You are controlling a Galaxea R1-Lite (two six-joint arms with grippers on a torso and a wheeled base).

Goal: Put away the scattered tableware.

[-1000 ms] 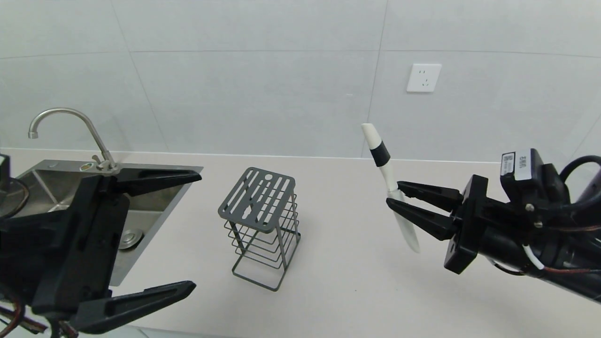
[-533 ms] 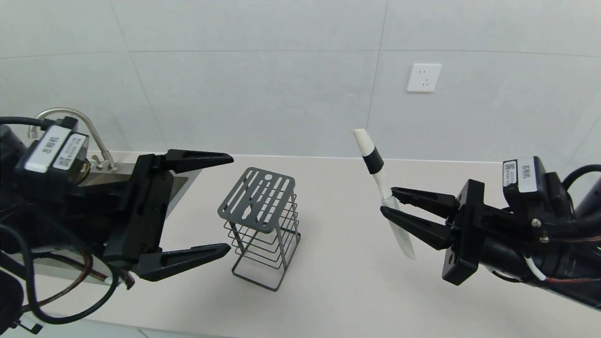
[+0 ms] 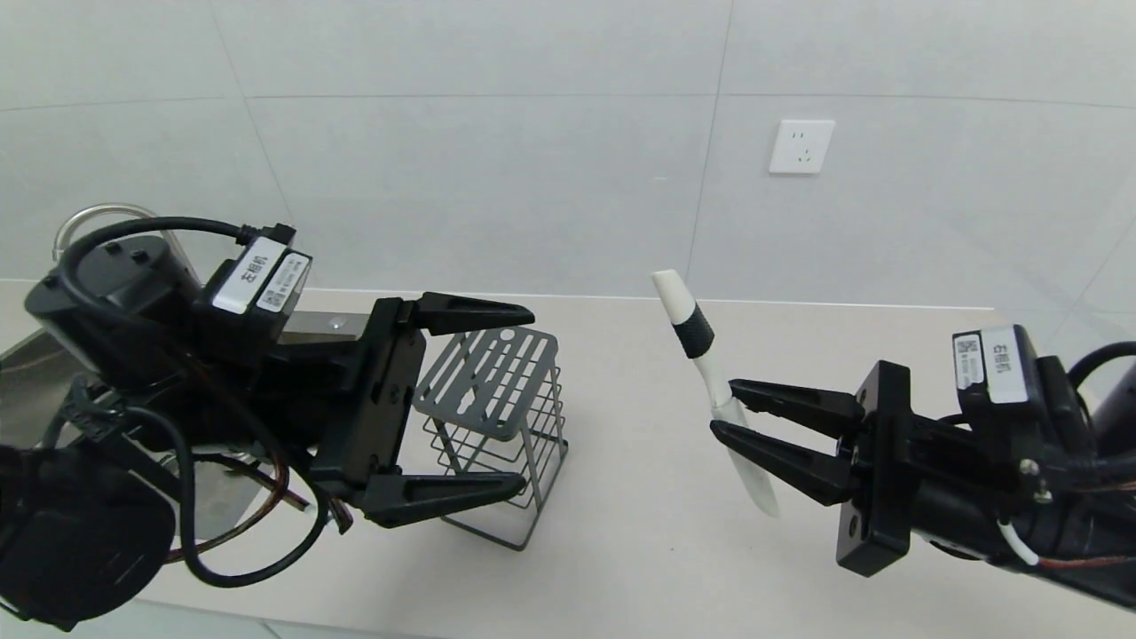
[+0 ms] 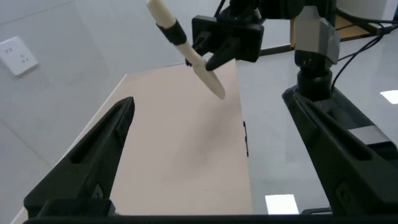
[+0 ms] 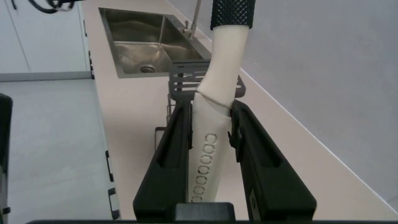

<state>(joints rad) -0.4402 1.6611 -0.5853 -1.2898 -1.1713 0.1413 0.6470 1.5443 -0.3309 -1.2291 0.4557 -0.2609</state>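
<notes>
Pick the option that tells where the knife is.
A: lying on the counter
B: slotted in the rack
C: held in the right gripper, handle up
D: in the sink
C: the right gripper is shut on the knife, holding it above the counter with its handle pointing up.

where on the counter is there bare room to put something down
Widest bare stretch: the counter between the wire rack and the knife held in the right gripper, running back to the wall. The front strip before the rack is bare too. Crowded: at the rack, where the open left gripper hangs, and toward the sink.
</notes>
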